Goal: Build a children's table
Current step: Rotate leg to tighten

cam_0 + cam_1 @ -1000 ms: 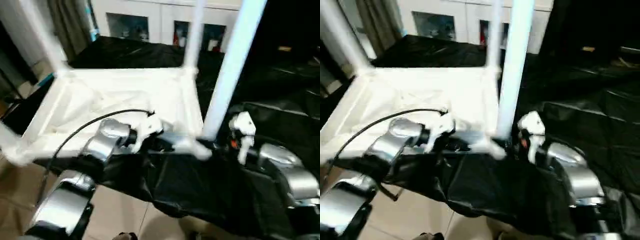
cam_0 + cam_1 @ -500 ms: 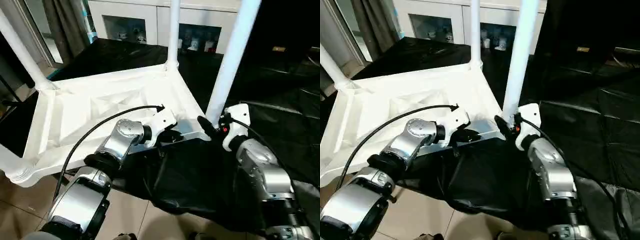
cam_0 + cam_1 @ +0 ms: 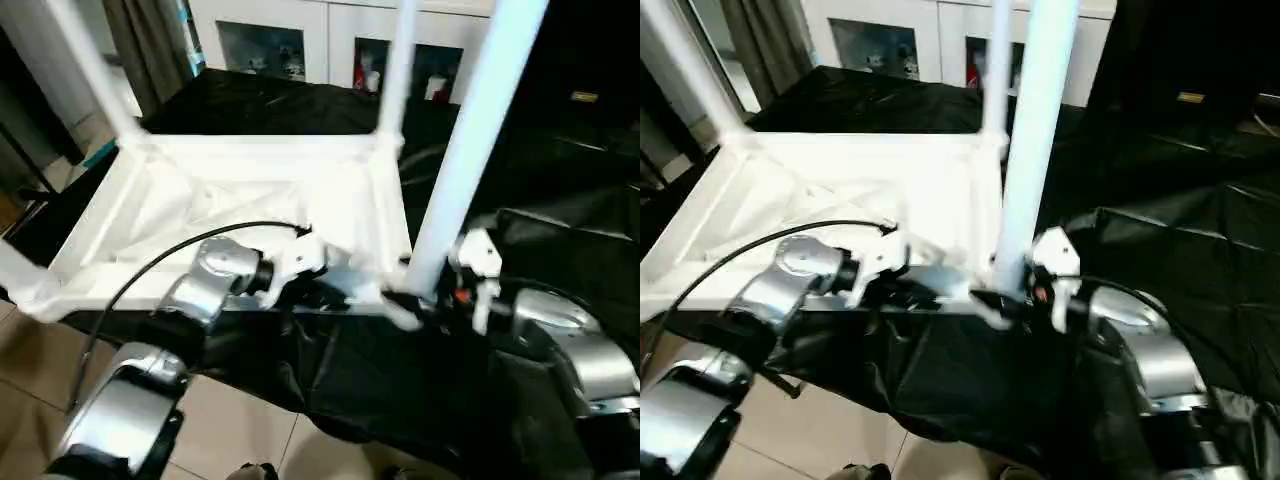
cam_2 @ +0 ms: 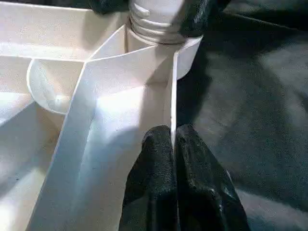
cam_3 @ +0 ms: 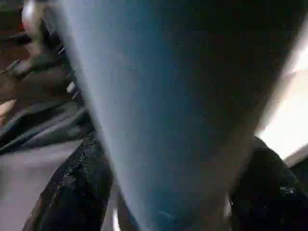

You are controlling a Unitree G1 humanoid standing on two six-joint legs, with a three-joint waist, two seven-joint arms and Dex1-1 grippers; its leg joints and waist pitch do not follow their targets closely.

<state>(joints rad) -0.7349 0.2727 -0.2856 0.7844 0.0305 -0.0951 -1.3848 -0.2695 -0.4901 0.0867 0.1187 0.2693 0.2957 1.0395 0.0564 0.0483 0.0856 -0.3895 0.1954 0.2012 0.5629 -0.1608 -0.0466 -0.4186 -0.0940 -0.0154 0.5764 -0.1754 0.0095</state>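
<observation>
Table top (image 3: 250, 200) lay upside down on a black cloth (image 3: 420, 390), ribbed underside up, with legs standing in its far right, far left and near right corners. The left gripper (image 4: 174, 144) was clenched on the thin near edge wall of the top, one black finger either side of it, just left of the near right socket (image 4: 156, 36). The right gripper (image 5: 163, 192) grasped the near right leg (image 3: 460, 160) low down, its fingers (image 5: 72, 187) pressed on both sides of the tube just above the socket. A white cabinet (image 3: 300, 35) with glass doors stood at the far side.

Judging by the thin moulded walls, the table was light, hollow plastic: stiff enough to hold its shape, yet the edge wall would likely flex if squeezed hard, and the smooth tube looked slippery. The leg seemed best held near its base, where a twist or push goes straight into the socket and the long tube cannot lever sideways. The top was best steadied at the rim close to that corner, since the light frame could slide on the cloth.
</observation>
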